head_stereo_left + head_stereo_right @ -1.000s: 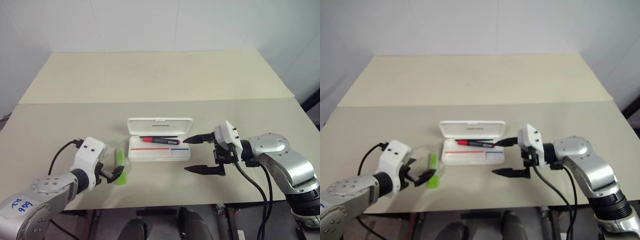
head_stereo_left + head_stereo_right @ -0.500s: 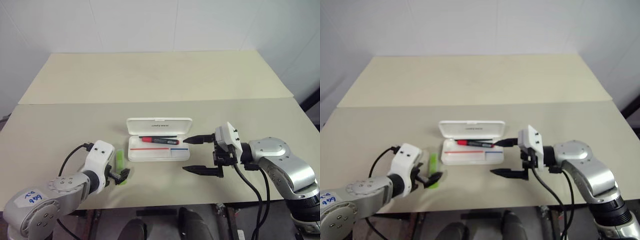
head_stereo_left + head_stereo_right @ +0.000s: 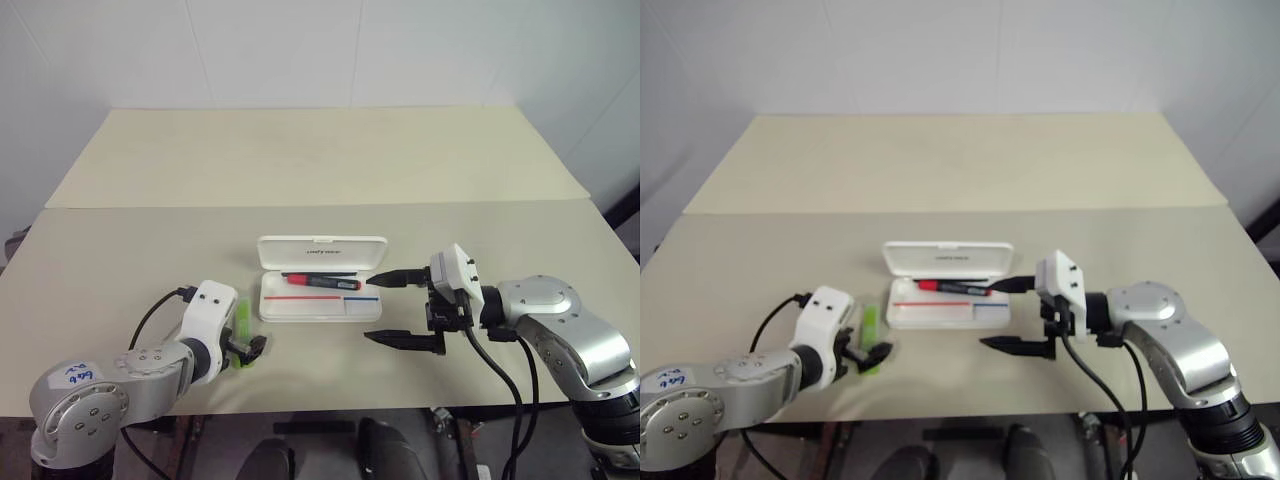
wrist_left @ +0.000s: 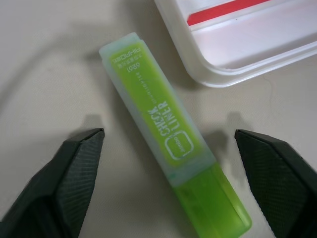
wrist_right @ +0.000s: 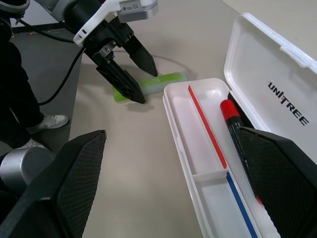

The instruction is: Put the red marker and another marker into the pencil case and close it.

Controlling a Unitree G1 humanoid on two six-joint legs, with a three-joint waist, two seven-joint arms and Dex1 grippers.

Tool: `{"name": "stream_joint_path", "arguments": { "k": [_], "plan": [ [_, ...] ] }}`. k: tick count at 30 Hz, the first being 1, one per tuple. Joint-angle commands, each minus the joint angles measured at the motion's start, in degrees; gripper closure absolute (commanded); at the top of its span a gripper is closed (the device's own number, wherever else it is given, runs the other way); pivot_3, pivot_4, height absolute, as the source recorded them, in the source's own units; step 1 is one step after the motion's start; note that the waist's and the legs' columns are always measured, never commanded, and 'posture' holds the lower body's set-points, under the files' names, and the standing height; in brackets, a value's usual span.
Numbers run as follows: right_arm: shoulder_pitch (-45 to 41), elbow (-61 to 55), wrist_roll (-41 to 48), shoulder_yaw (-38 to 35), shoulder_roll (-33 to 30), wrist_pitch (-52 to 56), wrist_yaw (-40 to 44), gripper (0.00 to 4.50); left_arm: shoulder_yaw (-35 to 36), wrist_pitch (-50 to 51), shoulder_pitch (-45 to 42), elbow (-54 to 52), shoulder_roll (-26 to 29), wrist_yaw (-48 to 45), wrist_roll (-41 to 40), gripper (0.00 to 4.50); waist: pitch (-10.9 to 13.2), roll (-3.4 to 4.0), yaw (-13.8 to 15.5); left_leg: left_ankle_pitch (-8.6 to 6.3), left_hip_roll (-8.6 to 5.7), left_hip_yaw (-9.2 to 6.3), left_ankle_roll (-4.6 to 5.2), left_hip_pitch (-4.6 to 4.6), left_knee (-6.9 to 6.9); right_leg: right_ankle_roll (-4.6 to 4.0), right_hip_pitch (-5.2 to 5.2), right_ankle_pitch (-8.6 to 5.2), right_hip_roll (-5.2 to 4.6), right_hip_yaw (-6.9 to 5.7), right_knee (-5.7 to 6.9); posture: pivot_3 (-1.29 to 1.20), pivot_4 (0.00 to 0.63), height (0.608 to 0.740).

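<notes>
Left pincer [image 4: 166,186] has lowered, fingers apart astride green highlighter [image 4: 171,144], its tip cut off.

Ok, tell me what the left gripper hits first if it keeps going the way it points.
Probably the green highlighter. It lies on the table between the open fingers of the left gripper, beside the pencil case. Depth is unclear, so the fingertips may reach the table first.
</notes>
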Motion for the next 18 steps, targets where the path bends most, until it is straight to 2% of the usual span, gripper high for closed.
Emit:
{"name": "stream_joint_path", "arguments": {
  "k": [1,8,14,18],
  "plan": [
    [0.0,-2.1,1.0,-2.3,-0.7,-0.1,-0.4,0.0,-1.3,0.7,-0.3,1.9,-0.3,2.8,-4.7,1.24,0.0,0.01,0.1,0.0,-0.01,0.0,-0.01,0.01,0.0,0.0,0.0,0.0,-0.01,0.0,0.0,0.0,0.15,0.74],
    [-0.2,-1.7,0.7,-2.6,-0.8,-0.1,-0.9,0.0,-1.1,0.7,-1.4,4.8,1.3,8.1,-10.6,3.42,0.0,0.02,0.8,0.03,-0.01,-0.02,-0.08,0.0,-0.02,0.0,0.0,0.0,-0.01,0.0,-0.06,0.0,0.15,0.74],
    [-0.5,-1.3,0.4,-2.7,-0.9,-0.2,-0.9,0.0,-1.8,-1.0,-2.1,6.4,3.9,12.3,-15.8,3.45,0.0,0.02,0.9,0.02,0.0,-0.02,-0.1,0.0,-0.1,0.0,-0.01,0.0,-0.01,-0.01,-0.17,0.0,0.15,0.74],
    [-0.9,-0.8,0.2,-2.7,-0.8,-0.4,-1.0,0.0,-3.7,-5.9,-2.5,8.2,10.9,15.9,-22.5,3.45,0.0,0.02,0.8,0.0,0.04,-0.03,-0.13,-0.02,-0.13,-0.01,-0.03,0.0,0.0,-0.02,-0.22,0.0,0.15,0.74]
  ]
}}
